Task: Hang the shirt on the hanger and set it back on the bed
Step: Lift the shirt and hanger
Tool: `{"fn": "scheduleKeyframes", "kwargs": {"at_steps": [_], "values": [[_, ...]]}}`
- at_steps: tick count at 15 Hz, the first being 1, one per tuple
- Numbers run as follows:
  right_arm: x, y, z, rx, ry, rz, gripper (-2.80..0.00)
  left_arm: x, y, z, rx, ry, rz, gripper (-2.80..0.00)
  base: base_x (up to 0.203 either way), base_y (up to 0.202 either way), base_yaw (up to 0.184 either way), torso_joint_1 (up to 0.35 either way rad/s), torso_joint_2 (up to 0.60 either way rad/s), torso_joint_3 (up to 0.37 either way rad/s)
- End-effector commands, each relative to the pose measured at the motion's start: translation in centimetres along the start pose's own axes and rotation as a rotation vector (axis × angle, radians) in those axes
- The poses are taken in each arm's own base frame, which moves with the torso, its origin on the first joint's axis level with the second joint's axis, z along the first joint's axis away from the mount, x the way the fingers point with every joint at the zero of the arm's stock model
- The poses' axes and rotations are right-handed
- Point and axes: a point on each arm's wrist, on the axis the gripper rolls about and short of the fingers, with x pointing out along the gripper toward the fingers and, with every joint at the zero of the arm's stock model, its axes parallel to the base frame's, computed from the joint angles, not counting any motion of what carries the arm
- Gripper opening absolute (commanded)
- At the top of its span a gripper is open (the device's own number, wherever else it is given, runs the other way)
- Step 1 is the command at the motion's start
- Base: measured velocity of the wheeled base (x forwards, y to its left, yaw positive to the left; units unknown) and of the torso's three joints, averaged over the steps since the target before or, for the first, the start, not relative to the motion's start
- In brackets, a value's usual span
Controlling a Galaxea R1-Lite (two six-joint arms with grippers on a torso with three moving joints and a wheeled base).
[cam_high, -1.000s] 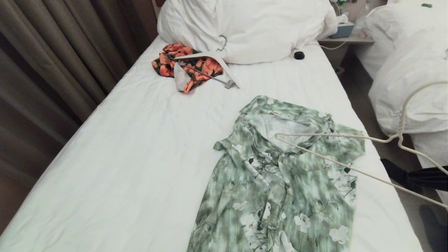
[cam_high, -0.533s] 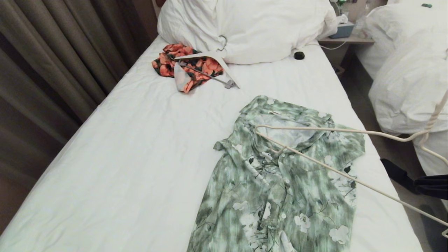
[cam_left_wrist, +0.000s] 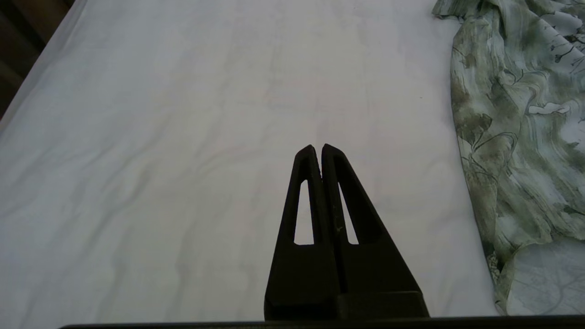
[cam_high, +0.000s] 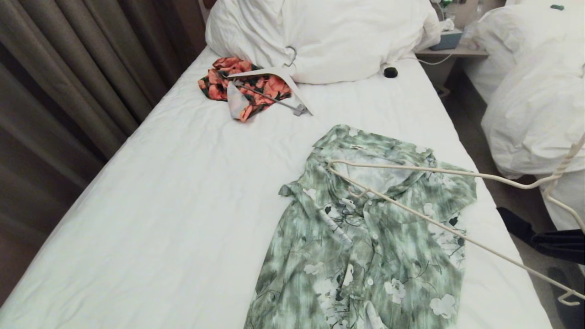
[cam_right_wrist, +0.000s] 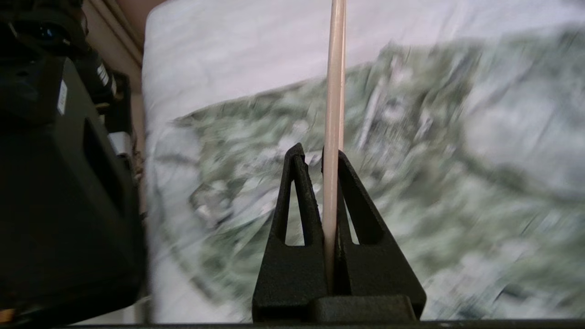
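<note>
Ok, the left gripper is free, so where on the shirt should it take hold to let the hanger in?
Probably the near collar flap of the shirt, approached from the bare sheet on the robot's left. The shirt lies flat and face up; that flap is a raised edge, and the hanger tip sits right at the neckline. The left gripper is shut over the bed; the right gripper holds the hanger.

Shirt [cam_high: 365, 237]: mottled green and white, white flowers, dark vine lines, small white buttons. Hanger [cam_high: 425, 214]: cream, thin, pale against print. Bed [cam_high: 160, 205]: plain white sheet. Pillows [cam_high: 320, 32]: white. Smaller garment [cam_high: 249, 89]: orange and black floral, pale grey patch. Second hanger [cam_high: 274, 75]: flat white, metal hook. Curtain [cam_high: 68, 68]: grey-brown, vertical folds. Left gripper [cam_left_wrist: 318, 148]: black. Right gripper [cam_right_wrist: 318, 153]: black, cream hanger rod between fingers.
</note>
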Motion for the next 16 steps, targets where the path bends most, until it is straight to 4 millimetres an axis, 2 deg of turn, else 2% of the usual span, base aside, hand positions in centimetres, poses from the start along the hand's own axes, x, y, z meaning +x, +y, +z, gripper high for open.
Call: {"fn": "scheduleKeyframes", "kwargs": {"at_steps": [1,4,8,11,14,16], "values": [[0.1,-0.7,-0.4,-0.03,-0.049,0.023,-2.8,0.0,0.0,0.0,0.001,0.002,0.0,-2.8,0.0,0.0,0.0,0.0,0.0,0.0],[-0.2,-1.4,-0.5,-0.023,-0.104,0.041,-2.8,0.0,0.0,0.0,0.001,0.002,0.0,-2.8,0.0,0.0,0.0,0.0,0.0,0.0],[-0.2,-1.3,-0.6,0.007,-0.112,0.05,-2.8,0.0,0.0,0.0,0.016,0.002,-0.008,-2.8,0.0,0.0,0.0,0.0,0.0,0.0],[-0.3,-0.9,0.1,-0.025,-0.115,0.048,-2.8,-0.1,-0.1,0.2,0.099,-0.005,-0.026,-2.8,0.0,0.0,0.0,0.0,0.0,0.0],[-0.5,-1.3,-0.4,-0.003,-0.112,0.033,-2.8,0.2,-0.1,2.6,0.13,0.019,-0.074,-2.8,0.0,0.0,0.0,0.0,0.0,0.0],[-1.1,-2.2,-0.7,0.006,-0.107,-0.006,-2.8,2.2,-0.2,4.4,0.122,0.163,-0.143,-2.8,0.0,0.0,0.0,0.0,0.0,0.0]]}}
